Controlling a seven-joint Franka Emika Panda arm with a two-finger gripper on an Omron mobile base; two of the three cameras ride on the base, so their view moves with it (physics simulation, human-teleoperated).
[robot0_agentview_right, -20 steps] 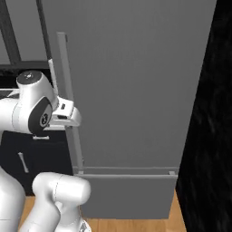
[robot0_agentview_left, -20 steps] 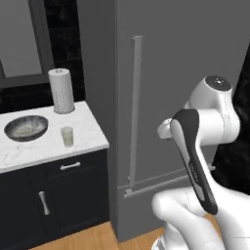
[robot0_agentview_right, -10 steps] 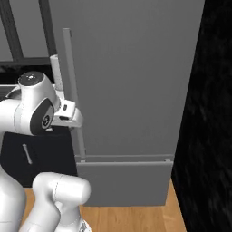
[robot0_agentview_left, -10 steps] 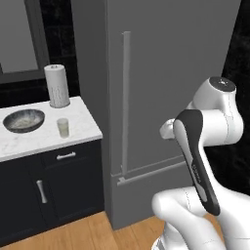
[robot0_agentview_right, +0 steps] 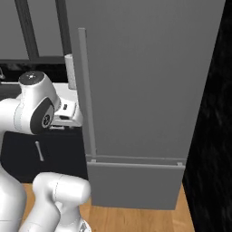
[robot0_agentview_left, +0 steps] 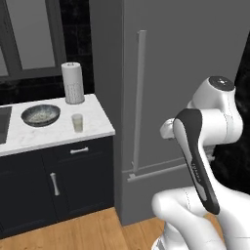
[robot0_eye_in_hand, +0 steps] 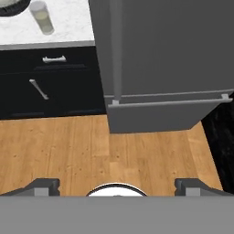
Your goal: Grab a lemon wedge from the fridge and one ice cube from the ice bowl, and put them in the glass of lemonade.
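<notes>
The fridge (robot0_agentview_left: 185,73) is tall and grey, and its door is shut. A long bar handle (robot0_agentview_left: 139,97) runs up and down on the door. A drawer front (robot0_agentview_right: 136,186) sits at the bottom of the fridge, just above the wooden floor (robot0_eye_in_hand: 91,146).

The lemon wedge cannot be seen.

In the left base view, the white tabletop (robot0_agentview_left: 53,134) is at about 9 o'clock from the fridge handle. The ice bowl (robot0_agentview_left: 41,114) rests on it. The glass of lemonade (robot0_agentview_left: 77,122) stands upright at about 4 o'clock from the bowl, near it but not touching. A white paper towel roll (robot0_agentview_left: 73,83) stands at the back, at about 12 o'clock from the glass. Dark cabinets (robot0_agentview_left: 58,185) are under the tabletop.

The hand (robot0_eye_in_hand: 116,185) is spread wide and holds nothing. Its two dark fingertips (robot0_eye_in_hand: 43,185) stand far apart over the floor. In the hand view, the fridge is at about 12 o'clock and the glass is at about 11 o'clock.
</notes>
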